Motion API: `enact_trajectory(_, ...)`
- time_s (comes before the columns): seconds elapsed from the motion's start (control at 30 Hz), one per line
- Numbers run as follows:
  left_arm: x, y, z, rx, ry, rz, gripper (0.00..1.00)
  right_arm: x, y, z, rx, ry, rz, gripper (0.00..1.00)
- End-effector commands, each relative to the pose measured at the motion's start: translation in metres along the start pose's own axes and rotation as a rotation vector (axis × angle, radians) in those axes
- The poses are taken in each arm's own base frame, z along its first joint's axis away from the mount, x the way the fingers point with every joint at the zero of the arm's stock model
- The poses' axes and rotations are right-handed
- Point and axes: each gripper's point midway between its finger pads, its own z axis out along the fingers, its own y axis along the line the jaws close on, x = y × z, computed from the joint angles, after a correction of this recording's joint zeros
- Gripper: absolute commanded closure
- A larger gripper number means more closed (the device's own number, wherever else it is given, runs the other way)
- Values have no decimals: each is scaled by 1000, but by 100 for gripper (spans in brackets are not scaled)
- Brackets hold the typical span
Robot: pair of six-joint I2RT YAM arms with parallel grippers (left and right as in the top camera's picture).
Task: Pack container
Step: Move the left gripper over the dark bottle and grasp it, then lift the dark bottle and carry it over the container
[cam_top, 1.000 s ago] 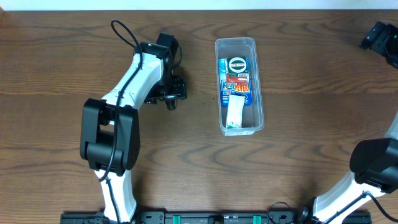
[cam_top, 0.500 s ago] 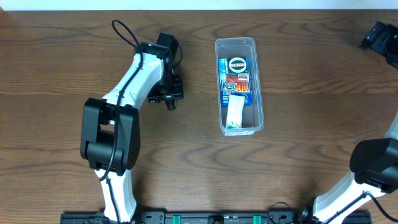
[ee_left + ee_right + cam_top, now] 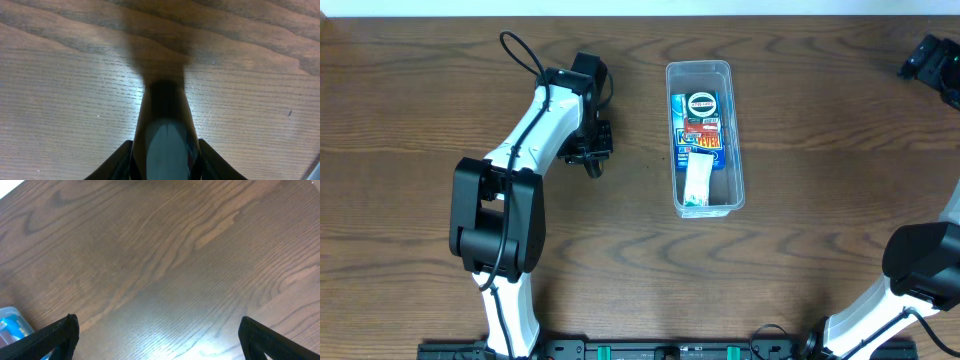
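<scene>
The container [image 3: 670,140], a clear long bin, stands at the table's middle, holding a blue packet [image 3: 700,105], a red one [image 3: 702,138] and a white one [image 3: 697,180]. To its left, my left gripper [image 3: 593,158] points down at the table, shut on a small dark glossy object [image 3: 165,125] with a grey-blue face that fills the gap between the fingers [image 3: 122,157]. My right gripper [image 3: 928,60] sits at the far right corner, away from the container. Its fingers [image 3: 60,330] stand wide open over bare wood, with nothing between them [image 3: 160,340].
Brown wood table [image 3: 820,220] all round. A corner of the container with blue packaging [image 3: 10,325] shows at the lower left of the right wrist view. The right arm's base [image 3: 920,260] stands at the table's right front, the left arm's base [image 3: 551,352] at the left front.
The left gripper's jaws have closed onto the dark object. The right arm and the container have not moved.
</scene>
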Motion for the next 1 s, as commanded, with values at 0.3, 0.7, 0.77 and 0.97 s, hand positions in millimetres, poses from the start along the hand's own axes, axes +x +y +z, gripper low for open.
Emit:
enact_trajectory(0.3,1,1,-2,-10,17,8,64,0,-5,5,13,9,14,1)
enact_trajectory(0.7,-3,-21,-76,131,-100,0,66,0,-5,5,13,9,14,1)
enact_trajectory(0.77,-1,-23,-93,162,-135,-19,66,0,-5,5,13,9,14,1)
enact_trajectory(0.97,11,-39,-155,290,-255,-37,66,0,-5,5,14,9,14,1)
